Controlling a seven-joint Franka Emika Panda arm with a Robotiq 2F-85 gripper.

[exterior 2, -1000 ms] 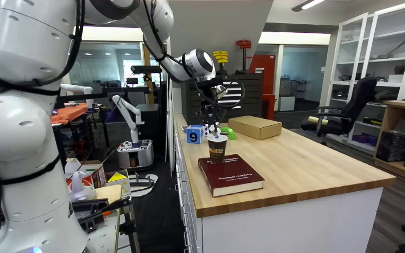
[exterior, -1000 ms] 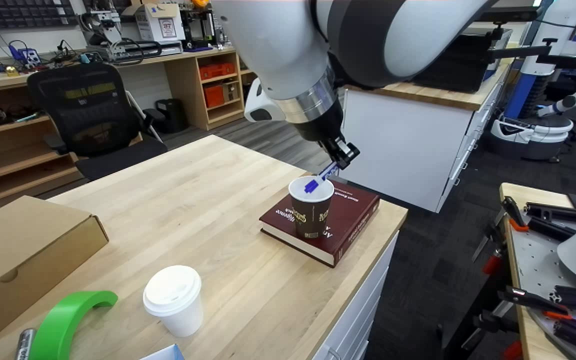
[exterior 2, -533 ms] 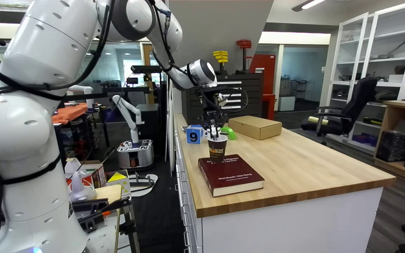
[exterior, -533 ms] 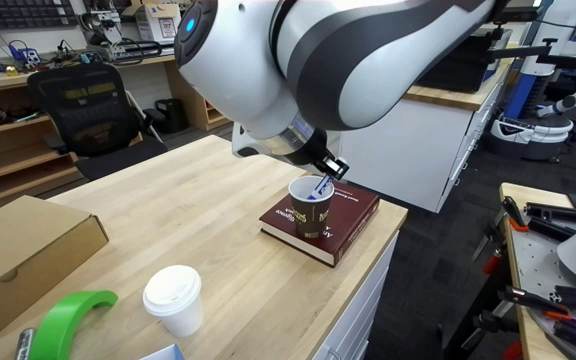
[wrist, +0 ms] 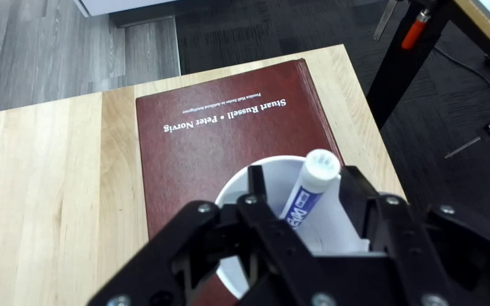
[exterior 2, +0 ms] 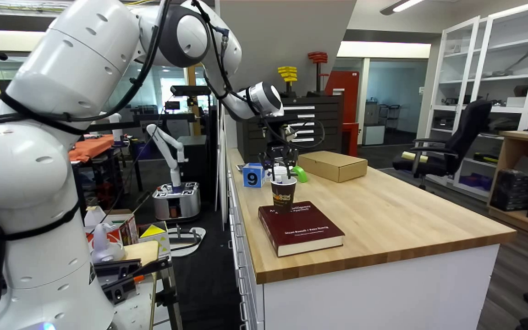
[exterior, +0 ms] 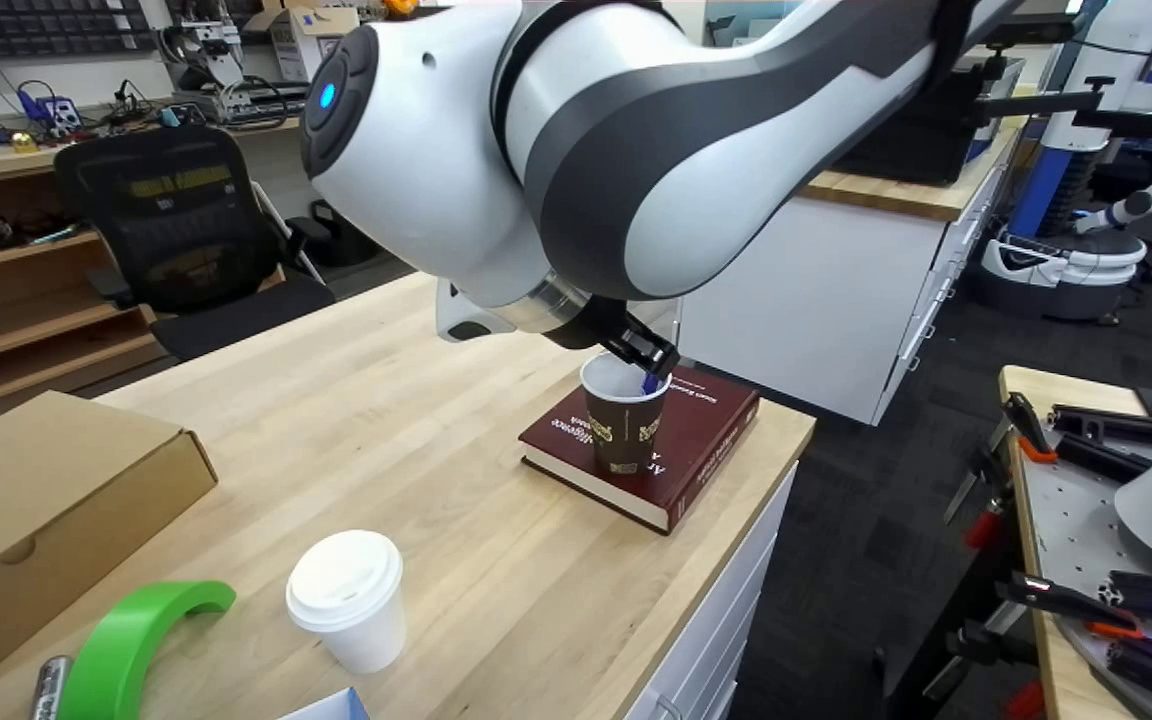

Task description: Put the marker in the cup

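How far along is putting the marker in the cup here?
Done, by the look of it: the marker leans inside the cup. In hand: nothing looks clamped; in the wrist view the gripper stands open wider than the marker. Left: probably only lifting the gripper clear, since it hangs at the cup's mouth.

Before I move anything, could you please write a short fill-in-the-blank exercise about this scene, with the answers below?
The brown-sided cup stands on a dark-red ____.
With its jaws apart, leaving a gap beside the marker, the gripper is ____, not shut.
In an exterior view, the blue block shows the number ____.
The arch-shaped piece beside the cardboard box is ____ in color.

Missing words: book; open; 9; green.
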